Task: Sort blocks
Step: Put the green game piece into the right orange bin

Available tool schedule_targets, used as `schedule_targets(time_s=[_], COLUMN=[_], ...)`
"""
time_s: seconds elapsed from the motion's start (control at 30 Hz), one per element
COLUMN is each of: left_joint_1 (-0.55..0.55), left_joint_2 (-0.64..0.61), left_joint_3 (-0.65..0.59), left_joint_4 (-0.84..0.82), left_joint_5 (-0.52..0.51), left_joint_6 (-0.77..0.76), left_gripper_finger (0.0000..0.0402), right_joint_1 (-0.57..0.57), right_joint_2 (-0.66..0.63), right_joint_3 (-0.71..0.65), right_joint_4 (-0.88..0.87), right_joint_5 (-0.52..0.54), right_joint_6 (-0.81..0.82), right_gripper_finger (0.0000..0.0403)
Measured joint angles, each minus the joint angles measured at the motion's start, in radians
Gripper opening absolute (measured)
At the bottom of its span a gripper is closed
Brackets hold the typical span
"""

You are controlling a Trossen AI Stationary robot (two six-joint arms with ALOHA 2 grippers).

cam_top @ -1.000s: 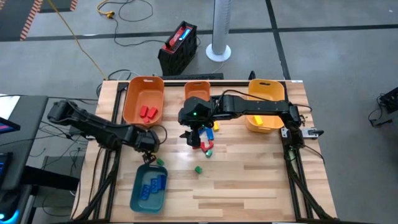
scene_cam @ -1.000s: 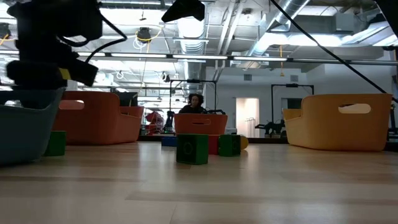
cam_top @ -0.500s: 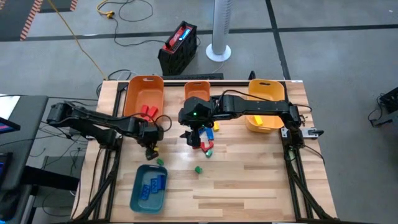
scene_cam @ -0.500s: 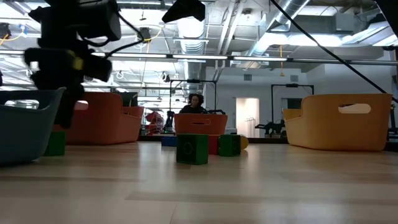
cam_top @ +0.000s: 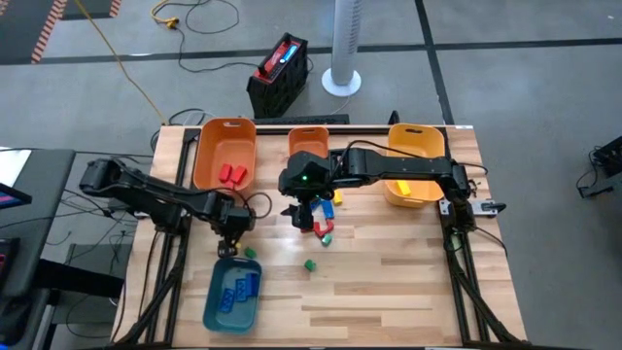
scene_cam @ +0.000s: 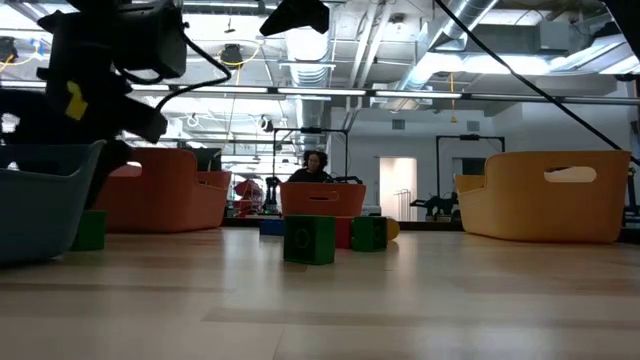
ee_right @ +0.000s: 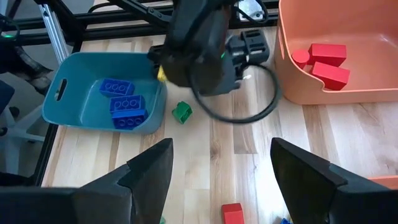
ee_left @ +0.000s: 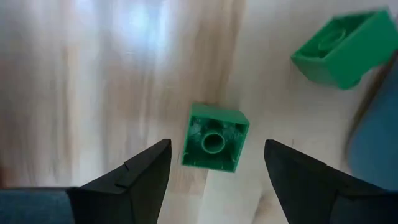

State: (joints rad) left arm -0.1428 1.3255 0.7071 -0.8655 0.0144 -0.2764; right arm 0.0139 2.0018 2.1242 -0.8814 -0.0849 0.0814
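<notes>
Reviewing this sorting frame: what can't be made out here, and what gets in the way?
- High view: the green block between the left gripper's open jaws is hidden by the arm.
- High view: the pile of blocks is partly covered by the right gripper; no count possible.
- Low view: the teal bin is cut off by the edge, contents unseen.
- High view: yellow bin contents partly hidden by the right arm.

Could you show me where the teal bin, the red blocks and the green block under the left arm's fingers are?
teal bin (ee_right: 74,74): right wrist view, blue blocks inside.
red blocks (ee_right: 326,62): right wrist view, the blocks' top faces, in the orange bin.
green block (ee_left: 214,137): left wrist view, its hollow underside.
</notes>
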Motion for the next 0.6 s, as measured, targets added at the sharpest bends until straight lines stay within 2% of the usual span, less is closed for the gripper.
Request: schedule_targets(time_s=[0.23, 0.3, 0.47, 0.6], left_joint_1=[-0.032, -0.039, -0.039, -0.039], left_joint_2=[0.083, 0.083, 0.046, -0.022], left_joint_3=[0.000, 0.000, 0.000, 0.000], left_joint_4=[0.014, 0.018, 0.040, 0.040], left_joint_5=[-0.036, -0.044, -0.045, -0.038], left_joint_6=[0.007, 0.006, -0.025, -0.051], left_gripper_finger=[0.0239, 0.0214, 0.0120, 0.0116], right_joint_1=[0.000, 0.000, -0.005, -0.010], right_joint_2=[0.000, 0.000, 0.000, 0.000], right_joint_3=[0.000, 0.000, 0.000, 0.000], right_joint_4=[-0.001, -0.001, -0.002, -0.009], right_joint_5=[0.000, 0.000, 0.000, 0.000], right_joint_6=[-0.003, -0.003, -0.003, -0.005], right_gripper_finger=[0.0282, 0.0282, 0.0282, 0.0282])
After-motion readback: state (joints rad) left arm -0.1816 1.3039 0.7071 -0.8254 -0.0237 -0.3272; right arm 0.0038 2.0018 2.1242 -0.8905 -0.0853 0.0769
